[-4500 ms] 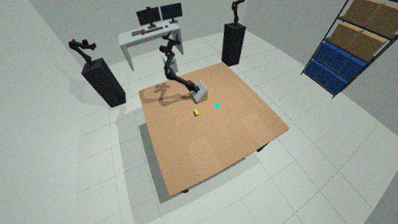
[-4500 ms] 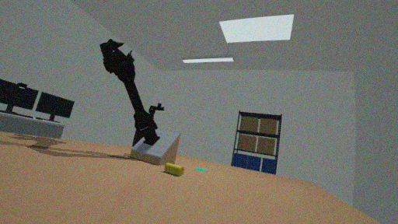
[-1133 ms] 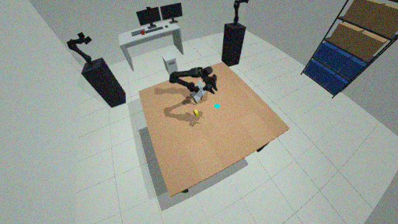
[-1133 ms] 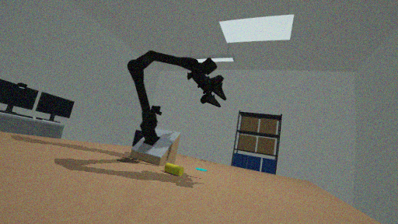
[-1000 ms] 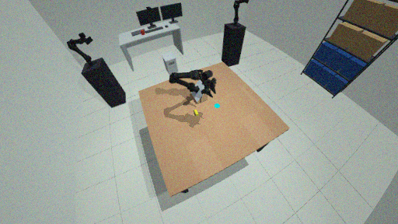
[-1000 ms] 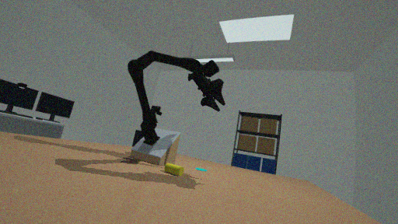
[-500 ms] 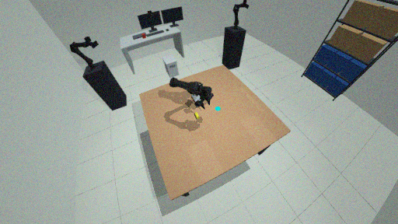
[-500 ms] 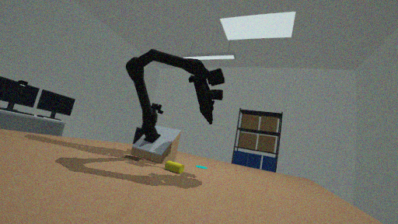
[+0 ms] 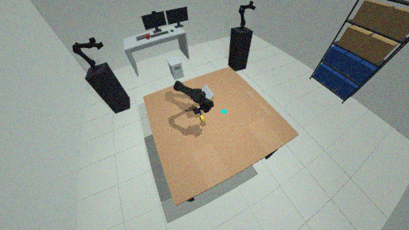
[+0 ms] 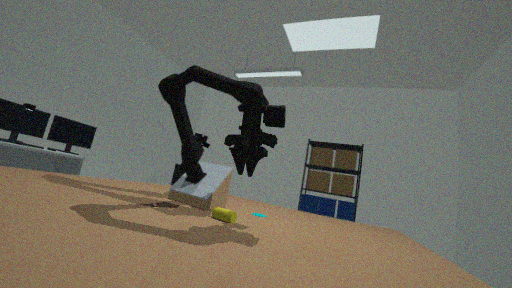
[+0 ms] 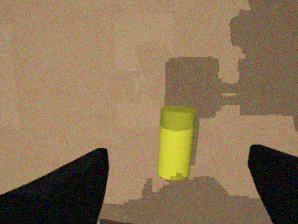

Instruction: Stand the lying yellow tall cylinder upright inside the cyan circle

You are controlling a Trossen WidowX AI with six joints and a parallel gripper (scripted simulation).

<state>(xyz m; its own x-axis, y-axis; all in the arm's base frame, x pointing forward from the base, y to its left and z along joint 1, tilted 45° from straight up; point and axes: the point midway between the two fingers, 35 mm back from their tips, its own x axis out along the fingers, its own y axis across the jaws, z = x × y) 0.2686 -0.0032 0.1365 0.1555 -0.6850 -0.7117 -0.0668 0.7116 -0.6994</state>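
Observation:
The yellow tall cylinder (image 9: 202, 118) (image 10: 224, 215) (image 11: 176, 150) lies on its side on the wooden table (image 9: 224, 152) (image 10: 125, 265) (image 11: 50, 75). The cyan circle (image 9: 224, 112) (image 10: 259, 215) is a small flat disc on the table, to the right of the cylinder in the top and exterior views; it is out of the wrist view. My gripper (image 10: 245, 174) (image 11: 179, 157) is open and empty and points down, well above the table. In the wrist view the cylinder shows between the two fingertips, its length running nearly up and down the picture.
A block with a sloped grey top (image 9: 207, 93) (image 10: 212, 181) stands on the table close to the arm's base, behind the cylinder in the exterior view. The arm's shadow falls around the cylinder. Desk (image 9: 156, 40), black pedestals (image 9: 108, 88) (image 9: 240, 48) and shelf (image 10: 331, 180) stand off the table.

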